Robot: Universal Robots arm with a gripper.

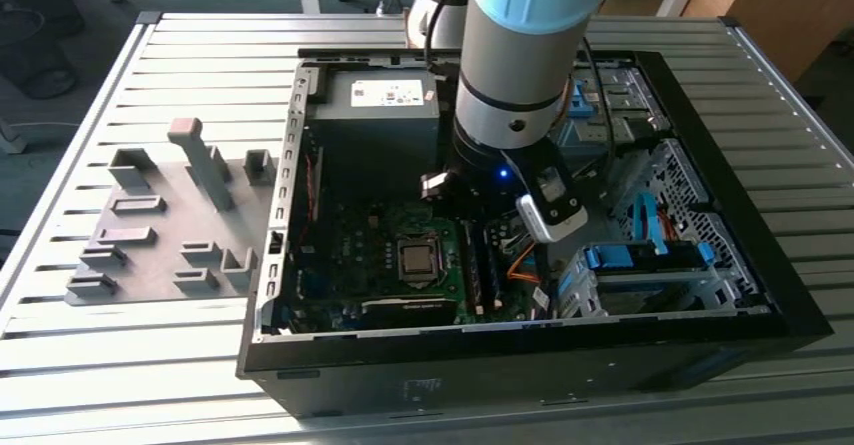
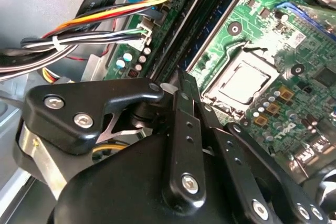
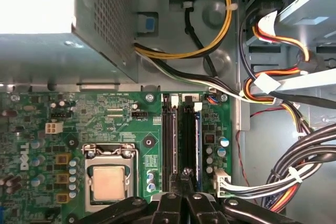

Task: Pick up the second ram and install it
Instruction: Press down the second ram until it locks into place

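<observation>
1. Well off to the exterior view's left of the CPU socket [image 1: 419, 258], outside the computer case [image 1: 747, 310], a grey fixture plate [image 1: 160, 255] with grey blocks lies on the slatted table [image 1: 107, 365].
2. The CPU socket sits open on the green motherboard [image 3: 105, 114], its metal lid square and bare.
3. Just beside the socket on the exterior view's right run the long memory slots [image 3: 169, 145]. The second ram [image 3: 189, 140] is a dark narrow stick standing upright in that row, parallel to the socket's edge.
4. My gripper [image 3: 186, 174] hangs right over the ram's end, fingers drawn together with no gap between the tips. I cannot tell whether they touch the stick.
5. Further right of the socket, bundled coloured cables [image 3: 273, 93] run past the case's metal wall.
</observation>
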